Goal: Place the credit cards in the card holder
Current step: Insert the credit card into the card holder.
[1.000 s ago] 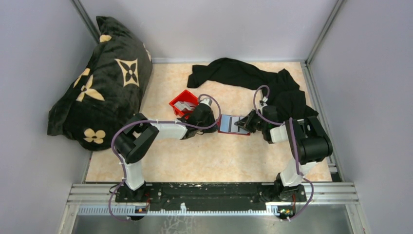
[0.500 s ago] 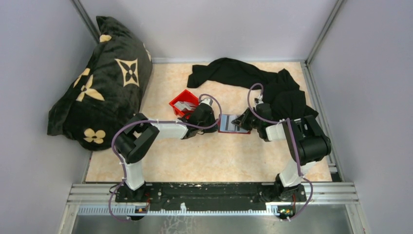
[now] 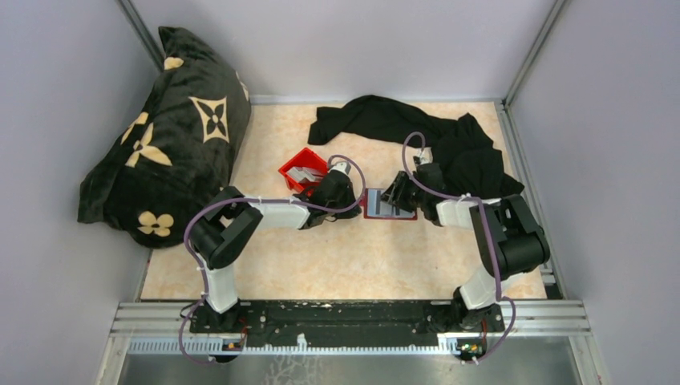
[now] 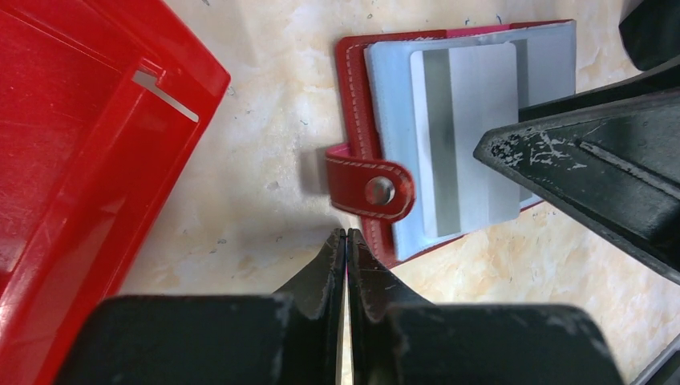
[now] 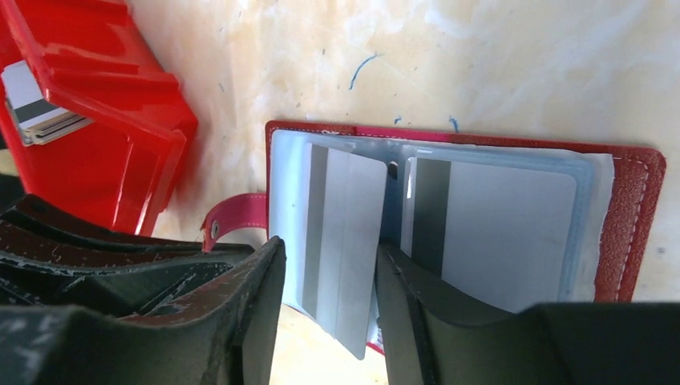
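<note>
Though the left gripper (image 4: 346,235) is closed (tips touching), the right gripper (image 5: 329,250) gapes astride a credit card (image 5: 345,204).

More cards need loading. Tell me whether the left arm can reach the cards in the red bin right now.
Probably yes. The left hand rests shut right beside the red bin, nothing lies between them, and the cards sit uncovered inside. It must open first.
</note>
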`<control>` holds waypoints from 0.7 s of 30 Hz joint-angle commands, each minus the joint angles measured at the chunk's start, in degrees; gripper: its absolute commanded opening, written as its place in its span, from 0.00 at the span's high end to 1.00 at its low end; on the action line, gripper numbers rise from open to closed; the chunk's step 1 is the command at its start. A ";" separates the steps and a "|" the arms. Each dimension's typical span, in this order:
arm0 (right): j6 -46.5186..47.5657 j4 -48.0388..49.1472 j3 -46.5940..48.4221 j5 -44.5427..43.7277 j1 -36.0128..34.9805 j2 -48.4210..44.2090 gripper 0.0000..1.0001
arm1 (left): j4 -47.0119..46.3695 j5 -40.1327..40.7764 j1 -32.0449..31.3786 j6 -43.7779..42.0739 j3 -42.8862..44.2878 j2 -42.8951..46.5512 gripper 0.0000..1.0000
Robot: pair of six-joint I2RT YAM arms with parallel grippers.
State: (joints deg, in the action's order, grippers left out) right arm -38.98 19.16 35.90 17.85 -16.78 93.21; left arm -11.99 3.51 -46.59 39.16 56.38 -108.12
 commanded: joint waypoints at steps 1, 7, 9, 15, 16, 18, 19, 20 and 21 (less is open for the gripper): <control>5.09 -8.53 3.63 -4.67 -0.50 -2.45 0.53 | 3.49 0.72 -0.60 -0.57 -0.66 -2.15 0.92; 7.61 -14.10 7.77 -6.71 -2.27 -0.79 0.51 | 2.76 0.17 -0.58 -0.53 -0.45 -1.82 0.92; 8.36 -16.42 9.22 -7.64 -3.11 0.09 0.51 | 2.11 -0.25 -0.60 -0.48 -0.46 -1.84 0.92; 11.12 -22.58 13.58 -13.02 -6.50 3.11 0.51 | -0.28 -1.79 -0.61 -0.41 0.11 -2.54 0.92; 11.43 -23.48 14.09 -13.75 -6.85 3.46 0.51 | -0.31 -2.02 -0.61 -0.41 0.47 -2.87 0.92; 11.96 -24.97 15.12 -14.78 -7.57 4.04 0.51 | -0.24 -2.42 -0.57 -0.38 1.24 -3.55 0.92; 12.30 -25.77 15.65 -15.31 -7.79 4.45 0.51 | -0.16 -2.53 -0.67 -0.47 1.58 -3.87 0.92; 12.61 -26.59 16.21 -15.77 -8.09 4.86 0.51 | 0.08 -2.54 -0.69 -0.51 1.97 -4.19 0.92; 12.99 -27.35 16.61 -16.17 -8.38 5.26 0.51 | 0.32 -2.52 -0.74 -0.61 2.24 -4.36 0.92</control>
State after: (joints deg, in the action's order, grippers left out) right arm -28.69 -2.31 50.13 5.69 -23.88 96.14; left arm -14.00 1.96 -46.65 39.18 57.32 -109.62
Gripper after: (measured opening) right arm 0.491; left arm 0.081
